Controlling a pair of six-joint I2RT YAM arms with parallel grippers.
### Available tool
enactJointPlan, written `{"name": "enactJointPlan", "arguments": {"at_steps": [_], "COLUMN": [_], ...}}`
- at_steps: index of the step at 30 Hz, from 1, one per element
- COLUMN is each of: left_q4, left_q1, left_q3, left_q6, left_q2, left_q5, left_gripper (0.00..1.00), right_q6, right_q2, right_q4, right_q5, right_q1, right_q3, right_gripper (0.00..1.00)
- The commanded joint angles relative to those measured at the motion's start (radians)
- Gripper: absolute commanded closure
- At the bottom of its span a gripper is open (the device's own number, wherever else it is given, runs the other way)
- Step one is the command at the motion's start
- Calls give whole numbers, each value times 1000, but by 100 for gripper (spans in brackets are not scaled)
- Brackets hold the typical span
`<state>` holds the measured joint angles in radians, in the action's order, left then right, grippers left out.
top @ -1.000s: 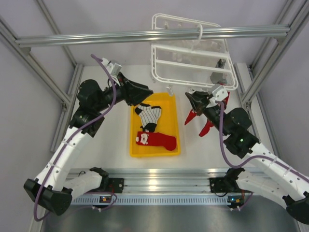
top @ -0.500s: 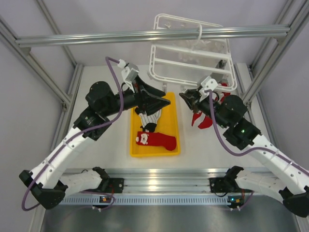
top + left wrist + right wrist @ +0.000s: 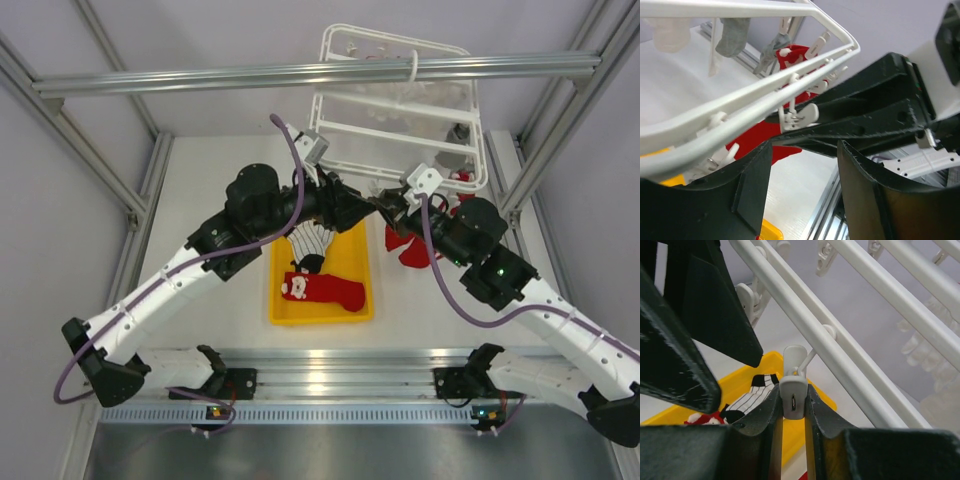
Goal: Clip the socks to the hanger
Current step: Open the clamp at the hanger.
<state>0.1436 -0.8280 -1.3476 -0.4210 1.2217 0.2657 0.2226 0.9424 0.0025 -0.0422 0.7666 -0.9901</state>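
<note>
Hanger (image 3: 840, 347) hangs far, centre-right. Yellow tray (image 3: 355, 300), near-left of it, holds striped sock (image 3: 312, 240) and red sock (image 3: 325, 290). Left gripper (image 3: 802, 150) spread, empty, beside the clip (image 3: 793, 382). Right gripper (image 3: 792, 405) squeezes that clip on the near bar. Step, likely: opening the clip. Next: left gripper closes on the clip.

1. I can read no lettering, brand or number in any of my three views.
2. The red sock (image 3: 322, 290) in the yellow tray (image 3: 355, 312) carries a white marking, a small figure rather than text.
3. Any print on the arms is too small to read.
</note>
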Motion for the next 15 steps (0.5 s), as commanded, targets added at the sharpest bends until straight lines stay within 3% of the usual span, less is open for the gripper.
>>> {"name": "enactJointPlan", "arguments": {"at_steps": [1, 15], "left_q4": [-21, -104], "left_q1": [-8, -13], "left_q3": [-62, -61], "left_q6": [-9, -38], "left_q2": [13, 53], "left_q5": [-100, -95], "left_gripper": [41, 36], "right_q6": [29, 38], "right_q2": [-25, -24], "right_q4": [47, 42], "right_q5": [-27, -65], "right_q1": [23, 30], "right_q3": [-21, -33], "right_gripper": [100, 100]}}
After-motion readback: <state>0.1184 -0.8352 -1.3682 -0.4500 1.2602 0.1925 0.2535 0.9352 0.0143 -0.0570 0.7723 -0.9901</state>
